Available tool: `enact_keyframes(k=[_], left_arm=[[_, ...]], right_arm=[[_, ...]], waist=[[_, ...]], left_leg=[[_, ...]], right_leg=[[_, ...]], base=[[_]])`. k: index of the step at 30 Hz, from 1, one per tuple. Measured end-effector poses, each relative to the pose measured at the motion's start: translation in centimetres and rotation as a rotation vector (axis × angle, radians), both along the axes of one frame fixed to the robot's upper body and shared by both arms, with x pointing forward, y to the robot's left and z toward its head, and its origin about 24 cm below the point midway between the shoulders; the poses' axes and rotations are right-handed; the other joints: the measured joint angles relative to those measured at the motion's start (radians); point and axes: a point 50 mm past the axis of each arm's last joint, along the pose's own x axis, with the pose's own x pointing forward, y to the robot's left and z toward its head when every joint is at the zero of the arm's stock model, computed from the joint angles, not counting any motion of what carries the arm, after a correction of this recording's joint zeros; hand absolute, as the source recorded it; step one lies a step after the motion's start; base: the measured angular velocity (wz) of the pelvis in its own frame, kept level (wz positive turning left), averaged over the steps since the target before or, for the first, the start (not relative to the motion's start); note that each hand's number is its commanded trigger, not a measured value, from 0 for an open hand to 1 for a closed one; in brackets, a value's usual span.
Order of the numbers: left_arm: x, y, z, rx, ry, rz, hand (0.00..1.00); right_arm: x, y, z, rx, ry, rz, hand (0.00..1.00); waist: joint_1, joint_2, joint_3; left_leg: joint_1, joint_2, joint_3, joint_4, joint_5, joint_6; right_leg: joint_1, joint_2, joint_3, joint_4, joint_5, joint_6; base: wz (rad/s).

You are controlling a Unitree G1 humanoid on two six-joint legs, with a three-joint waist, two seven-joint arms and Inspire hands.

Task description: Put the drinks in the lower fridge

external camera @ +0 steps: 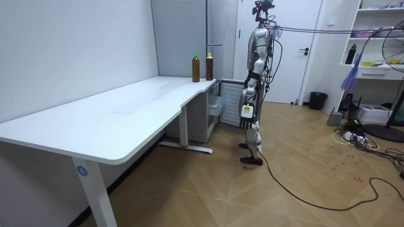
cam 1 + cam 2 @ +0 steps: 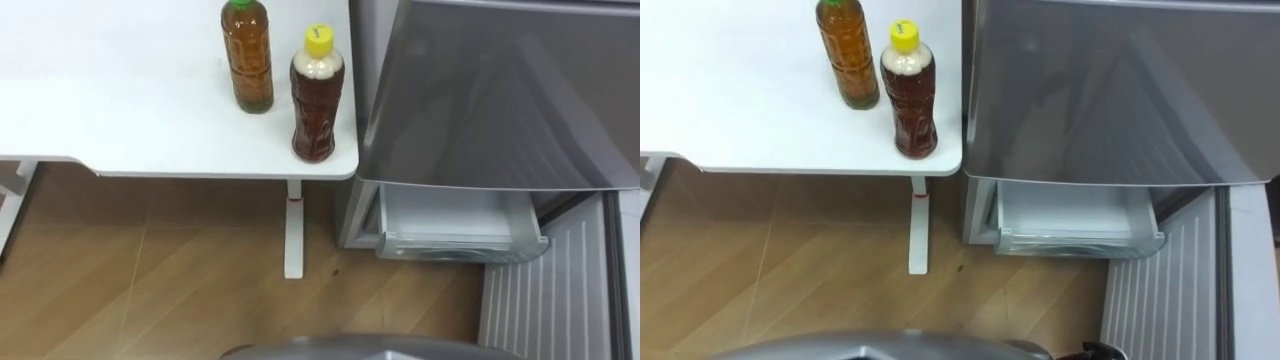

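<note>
1 green-capped bottle (image 2: 248, 62), 1 yellow-capped bottle (image 2: 317, 100) on 1 table (image 2: 120, 100); 1 fridge drawer (image 2: 455, 235)

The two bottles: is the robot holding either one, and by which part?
Neither is held: the green-capped bottle and the yellow-capped bottle stand untouched on the table.

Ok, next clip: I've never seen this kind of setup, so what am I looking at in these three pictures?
It is a two-legged humanoid robot. Two pictures come from the stereo camera on its head, looking down. The third is from a camera standing in the room and shows the robot upright beside the fridge, at the far end of the table. On the table stand a green-capped bottle and a yellow-capped bottle. The fridge's lower drawer is open. Neither bottle is held.
</note>
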Motion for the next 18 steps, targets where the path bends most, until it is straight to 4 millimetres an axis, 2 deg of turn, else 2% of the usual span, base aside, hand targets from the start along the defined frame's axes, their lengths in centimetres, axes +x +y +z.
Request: enact_keyframes(k=[7, 11, 18], left_arm=[[-0.6, 0.1, 0.0, 0.036, -0.085, 0.345, 0.0], [-1.0, 0.4, 0.1, 0.054, -0.149, 0.622, 0.0], [-1.0, 1.0, 0.4, 0.104, -0.234, 0.926, 0.0]], right_arm=[[-0.6, 0.0, 0.0, -0.004, 0.046, 0.007, 0.0], [-1.1, -0.2, 0.0, -0.019, 0.075, 0.048, 0.0], [-2.4, 0.0, 0.0, -0.013, 0.127, 0.055, 0.0]], waist=[[-0.001, 0.001, 0.0002], [0.002, 0.01, 0.0004], [0.008, 0.021, 0.0008]], left_leg=[[0.004, -0.001, -0.001, -0.001, 0.0, 0.001], [0.005, -0.001, -0.001, -0.001, -0.001, 0.001], [0.007, -0.001, -0.001, -0.002, -0.001, 0.001]], right_leg=[[0.005, -0.001, 0.0, 0.0, 0.0, 0.0], [0.003, -0.001, 0.001, 0.002, 0.0, 0.0], [-0.001, -0.003, -0.004, 0.014, -0.003, -0.001]], base=[[0.0], [0.0], [0.0]])
